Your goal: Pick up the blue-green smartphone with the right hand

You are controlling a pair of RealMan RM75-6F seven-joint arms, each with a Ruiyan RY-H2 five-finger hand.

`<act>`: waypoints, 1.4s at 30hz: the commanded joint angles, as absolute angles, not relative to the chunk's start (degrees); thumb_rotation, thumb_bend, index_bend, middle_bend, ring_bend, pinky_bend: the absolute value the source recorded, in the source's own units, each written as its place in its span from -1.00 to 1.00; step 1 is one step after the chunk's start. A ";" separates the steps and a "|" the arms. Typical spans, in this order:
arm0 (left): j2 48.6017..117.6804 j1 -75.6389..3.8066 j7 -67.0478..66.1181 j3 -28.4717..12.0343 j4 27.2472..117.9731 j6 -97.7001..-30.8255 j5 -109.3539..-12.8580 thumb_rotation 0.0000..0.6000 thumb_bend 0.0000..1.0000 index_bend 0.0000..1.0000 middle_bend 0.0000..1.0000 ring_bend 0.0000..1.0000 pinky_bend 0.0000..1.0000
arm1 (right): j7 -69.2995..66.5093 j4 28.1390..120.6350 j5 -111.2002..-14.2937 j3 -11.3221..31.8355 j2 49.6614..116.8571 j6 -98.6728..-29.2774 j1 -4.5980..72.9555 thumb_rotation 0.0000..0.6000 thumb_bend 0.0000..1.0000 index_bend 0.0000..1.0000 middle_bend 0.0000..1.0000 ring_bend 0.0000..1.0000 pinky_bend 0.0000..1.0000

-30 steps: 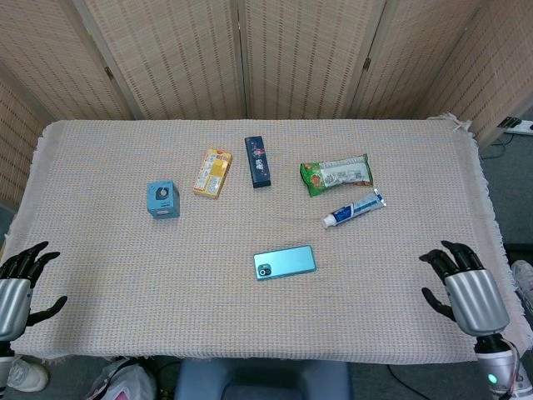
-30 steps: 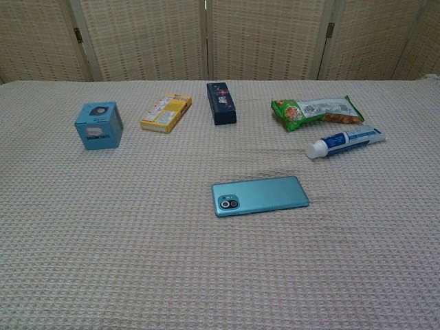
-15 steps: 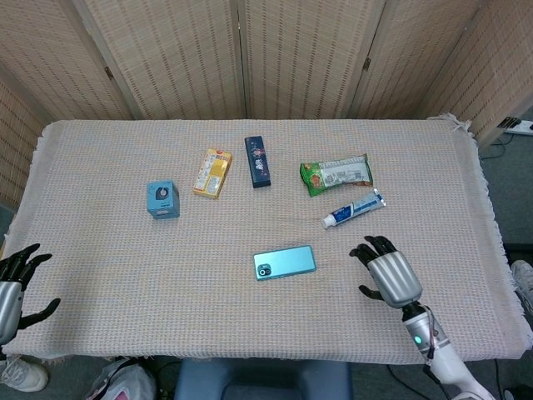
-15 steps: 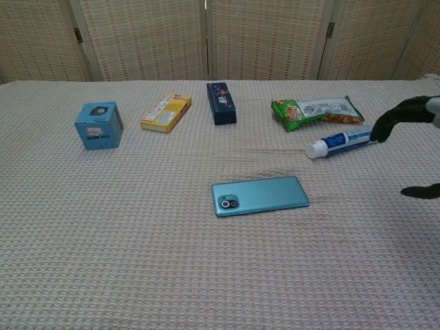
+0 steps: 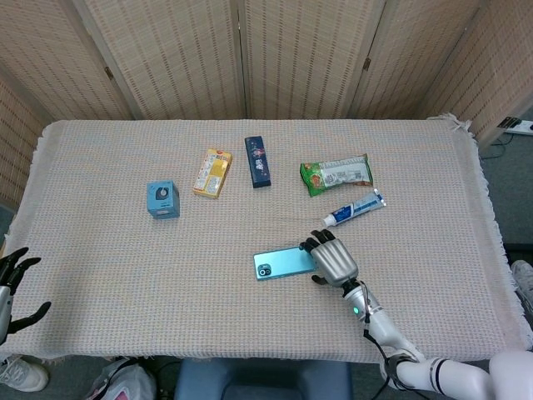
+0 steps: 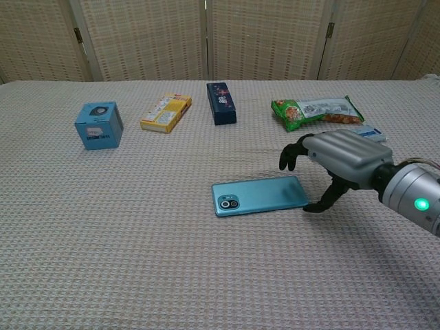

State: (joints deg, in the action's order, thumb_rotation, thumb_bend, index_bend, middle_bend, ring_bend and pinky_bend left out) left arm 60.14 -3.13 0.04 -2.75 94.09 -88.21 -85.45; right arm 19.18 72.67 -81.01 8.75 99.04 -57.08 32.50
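The right hand (image 6: 335, 165) has swept in from the table's edge and now arches over the right end of the blue-green smartphone (image 6: 259, 196), fingers spread and grasping nothing, thumb tip down just beside the phone's near corner. The phone lies flat, unmoved. Just beyond the hand, the toothpaste tube (image 5: 354, 208) is now half hidden in the chest view. The left hand (image 5: 10, 283), empty and spread, has shifted slightly sideways at the near-left edge.

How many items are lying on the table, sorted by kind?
Boxes: 3 (blue cube box, yellow box, dark slim box)
Snack packets: 1 (green packet)
Toothpaste tubes: 1 (tube)
Smartphones: 1 (blue-green smartphone)
Total: 6
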 commanded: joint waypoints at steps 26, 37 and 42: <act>60.29 -2.45 2.17 -2.96 92.02 -88.24 -84.85 1.00 -0.58 -0.53 -0.71 -0.70 -0.61 | 22.10 66.55 -76.76 9.00 104.16 -52.62 38.79 1.00 -0.62 -0.30 -0.27 -0.62 -0.56; 60.39 -2.53 2.57 -3.04 91.65 -87.90 -84.78 1.00 -0.58 -0.53 -0.71 -0.70 -0.61 | 24.81 67.70 -74.07 9.05 102.95 -49.44 40.89 1.00 -0.04 -0.30 -0.27 -0.62 -0.56; 60.45 -2.48 2.90 -3.11 91.41 -87.94 -84.71 1.00 -0.58 -0.53 -0.71 -0.70 -0.61 | 26.75 69.25 -72.39 9.11 101.74 -47.71 41.97 1.00 0.17 -0.30 -0.27 -0.62 -0.54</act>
State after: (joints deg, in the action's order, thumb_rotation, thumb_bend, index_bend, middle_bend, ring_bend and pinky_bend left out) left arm 60.44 -2.48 2.90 -3.10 91.41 -87.94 -84.71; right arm 26.34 68.86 -72.80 9.08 102.08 -48.11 41.68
